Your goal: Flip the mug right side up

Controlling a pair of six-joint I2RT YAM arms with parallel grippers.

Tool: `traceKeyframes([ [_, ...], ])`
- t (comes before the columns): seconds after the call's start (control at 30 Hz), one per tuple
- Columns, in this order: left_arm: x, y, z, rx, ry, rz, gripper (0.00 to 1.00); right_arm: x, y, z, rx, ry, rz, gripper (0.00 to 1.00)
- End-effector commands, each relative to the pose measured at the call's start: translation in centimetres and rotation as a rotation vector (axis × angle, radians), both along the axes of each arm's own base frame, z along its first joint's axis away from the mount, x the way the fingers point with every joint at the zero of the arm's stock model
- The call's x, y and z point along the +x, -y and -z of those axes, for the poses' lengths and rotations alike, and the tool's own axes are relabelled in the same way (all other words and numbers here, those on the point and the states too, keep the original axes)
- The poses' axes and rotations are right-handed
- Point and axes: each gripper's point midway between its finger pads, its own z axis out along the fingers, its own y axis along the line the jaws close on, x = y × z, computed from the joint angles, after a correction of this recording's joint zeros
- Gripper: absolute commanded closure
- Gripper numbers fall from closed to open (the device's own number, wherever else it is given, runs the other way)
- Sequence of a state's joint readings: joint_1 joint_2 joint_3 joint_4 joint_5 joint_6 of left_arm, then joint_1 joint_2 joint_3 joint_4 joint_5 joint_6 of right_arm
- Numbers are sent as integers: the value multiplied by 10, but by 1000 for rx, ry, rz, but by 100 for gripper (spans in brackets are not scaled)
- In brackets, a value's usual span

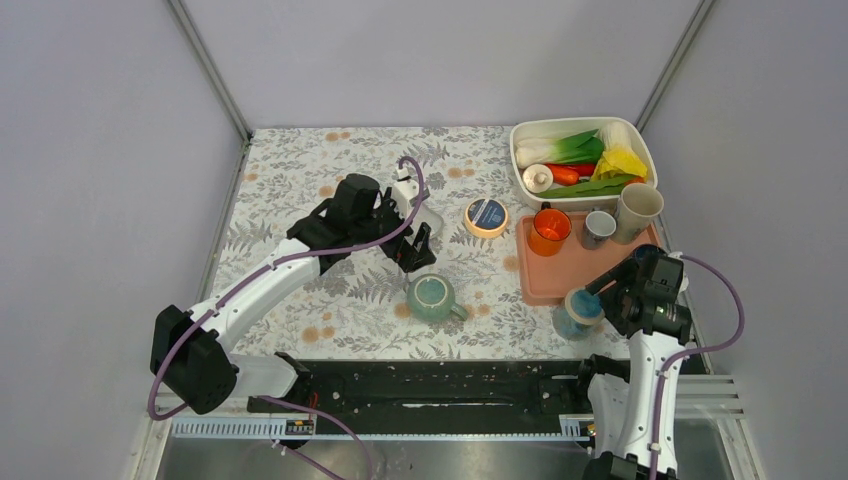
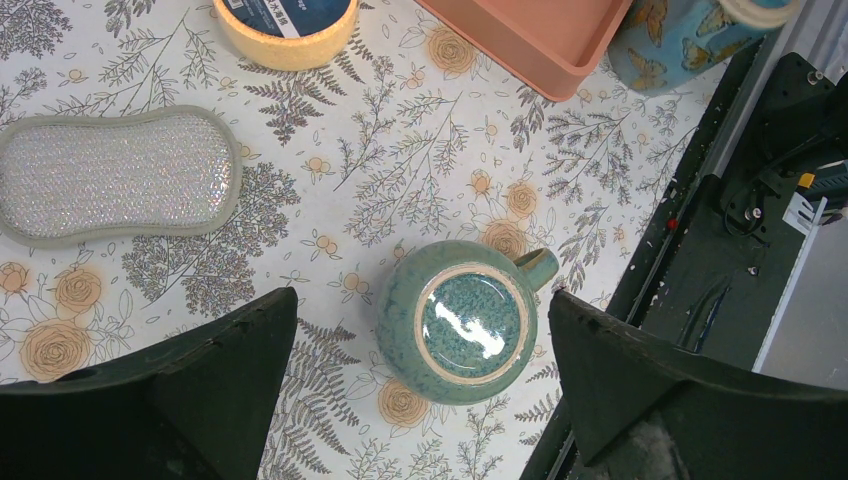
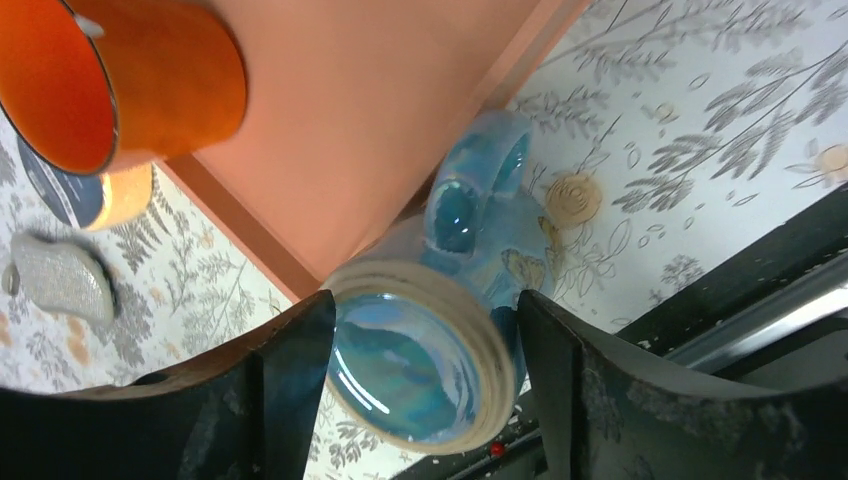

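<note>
The upside-down glossy blue ceramic mug (image 1: pixel 577 313) stands lower right beside the salmon plastic tray (image 1: pixel 560 278). The right claw (image 3: pixel 425 345) straddles it, seemingly to flip it; I can't tell if it pinches. The left claw (image 2: pixel 420 330) gapes empty, mid-frame.

The green mug (image 2: pixel 470 325) has a glossy speckled glaze with a bare matt foot ring; the blue mug (image 3: pixel 440 350) shines pearly. The scrub pad (image 2: pixel 115 175), mid-frame, is glittery mesh, the tray (image 3: pixel 380 110) smooth matt plastic, the worktop (image 2: pixel 400 150) matt print.

Blue mug (image 3: pixel 440 350) upside down between fingers (image 3: pixel 285 400) — beside pink tray (image 3: pixel 380 130), orange cup (image 3: pixel 150 90) on it.
</note>
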State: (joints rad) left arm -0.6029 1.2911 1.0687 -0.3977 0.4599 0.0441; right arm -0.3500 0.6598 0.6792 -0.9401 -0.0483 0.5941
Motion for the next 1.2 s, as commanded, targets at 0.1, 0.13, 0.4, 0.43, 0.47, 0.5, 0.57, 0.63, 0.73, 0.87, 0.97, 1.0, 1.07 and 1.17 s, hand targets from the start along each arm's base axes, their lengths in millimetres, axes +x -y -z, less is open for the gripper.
traceKeyframes([
  [0.1, 3, 4, -16, -42, 43, 13, 1, 2, -40, 7, 143, 44, -104, 27],
  [0.13, 3, 4, -15, -41, 41, 15, 1, 3, -43, 7, 149, 46, -114, 28],
  [0.4, 5, 5, -10, -32, 35, 13, 1, 18, -109, 6, 149, 8, -339, 31],
  [0.43, 5, 5, -9, -30, 35, 13, 1, 20, -119, 6, 146, -4, -367, 31],
  [0.47, 5, 5, -9, -30, 35, 15, 1, 22, -129, 6, 152, -7, -393, 31],
  [0.5, 6, 5, -8, -26, 33, 12, 1, 24, -141, 7, 158, -11, -422, 31],
  [0.57, 7, 5, -6, -22, 33, 13, 1, 28, -165, 6, 149, -18, -488, 30],
  [0.63, 8, 4, -5, -17, 31, 10, 1, 32, -182, 3, 121, -47, -549, 29],
  [0.73, 8, 4, -3, -12, 29, 9, 1, 39, -188, -9, 26, -89, -623, 27],
  [0.87, 8, 4, -4, -11, 31, 10, 1, 36, -176, -18, -60, -138, -662, 24],
  [0.97, 7, 4, -3, -8, 27, 12, 1, 31, -165, -28, -95, -123, -659, 18],
  [1.0, 8, 4, -2, -9, 26, 14, 1, 32, -161, -33, -99, -103, -648, 16],
  [1.07, 6, 6, -2, -14, 19, 21, 1, 37, -154, -39, -82, -65, -600, 14],
  [1.17, 3, 7, 0, -20, 8, 34, 1, 48, -145, -29, 9, -50, -493, 14],
])
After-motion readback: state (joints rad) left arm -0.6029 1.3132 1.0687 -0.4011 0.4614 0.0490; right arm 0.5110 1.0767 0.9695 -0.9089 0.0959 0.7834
